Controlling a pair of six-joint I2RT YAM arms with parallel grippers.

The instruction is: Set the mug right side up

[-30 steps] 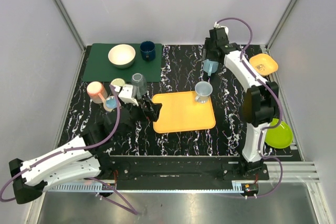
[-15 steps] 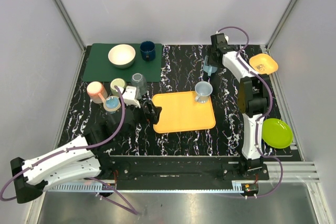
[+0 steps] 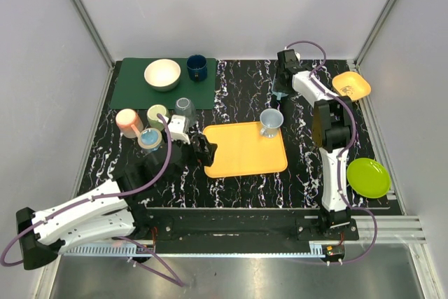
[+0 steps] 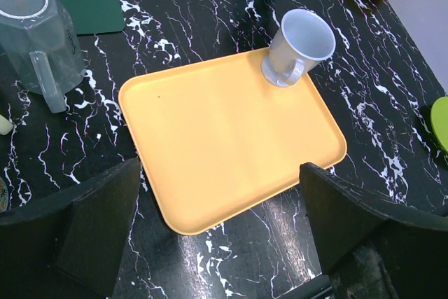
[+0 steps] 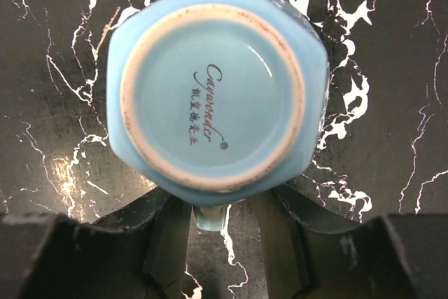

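Right gripper (image 5: pixel 222 208): far out over the black marbled table (image 3: pixel 238 96), beyond the far right corner of the orange tray (image 4: pixel 224 138).
- Its wrist camera shows both fingers (image 5: pixel 168 232) set apart, one on each side of the handle of the light blue mug (image 5: pixel 213 92).
- A sliver of table shows between the handle and one finger. Cannot tell whether the handle is actually pinched.

Mug: upside down, with the unglazed foot ring and base facing the camera. Cannot tell whether its rim rests on the table.

Views compared:
- Only the right wrist camera shows the base.
- The top view gives just a small blue patch under the arm.
- The left wrist view catches the mug's edge at the top of the frame.

Writing: the base carries a dark script word, roughly "Caywonder" (letters uncertain). Under it are a row of small Chinese characters and an ® mark.

Left gripper (image 4: pixel 218 173): fingers spread wide and holding nothing, over the left edge of the tray.

Left wrist view:
- An upright white mug (image 4: pixel 297 43) stands on the tray's far right corner.
- A grey mug (image 4: pixel 38 33) sits mouth down on the table to the left.

The top view alone shows a cream bowl (image 3: pixel 162 73) and a dark blue cup (image 3: pixel 197 67) on the green mat (image 3: pixel 133 89).
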